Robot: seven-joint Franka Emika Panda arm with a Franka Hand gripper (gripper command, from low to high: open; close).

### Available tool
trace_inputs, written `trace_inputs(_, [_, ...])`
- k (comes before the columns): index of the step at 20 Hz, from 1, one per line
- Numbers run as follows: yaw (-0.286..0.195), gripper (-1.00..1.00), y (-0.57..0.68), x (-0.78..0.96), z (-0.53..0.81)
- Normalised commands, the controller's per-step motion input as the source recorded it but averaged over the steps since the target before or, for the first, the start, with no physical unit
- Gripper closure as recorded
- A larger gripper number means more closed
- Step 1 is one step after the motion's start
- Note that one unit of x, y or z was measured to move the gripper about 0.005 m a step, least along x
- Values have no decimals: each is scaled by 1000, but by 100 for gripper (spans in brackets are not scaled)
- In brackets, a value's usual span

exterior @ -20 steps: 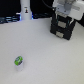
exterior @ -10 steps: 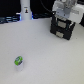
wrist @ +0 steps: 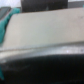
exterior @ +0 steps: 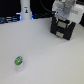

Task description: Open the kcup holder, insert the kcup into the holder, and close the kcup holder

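The gripper (exterior: 62,16) is hanging over the holder (exterior: 63,27) at the exterior view's right — whether its jaws are apart, I cannot tell. The kcup (exterior: 19,61) is sitting well apart, near the table's front — likely light and thin-walled, best pinched gently around its sides.

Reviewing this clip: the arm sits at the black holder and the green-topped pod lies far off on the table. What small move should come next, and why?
Probably ease the gripper down onto a handle of the kcup holder. The holder looks shut, and the kcup lies untouched on the table. The blurred wrist view does not show the jaws.
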Motion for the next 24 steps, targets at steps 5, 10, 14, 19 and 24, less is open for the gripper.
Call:
trace_inputs(5, [0,100,-112,615,170])
trace_inputs(10, [-33,100,-258,940,214])
trace_inputs(14, [-49,100,-280,968,177])
trace_inputs(19, [-54,100,-276,964,202])
trace_inputs(24, [-57,100,-289,958,210])
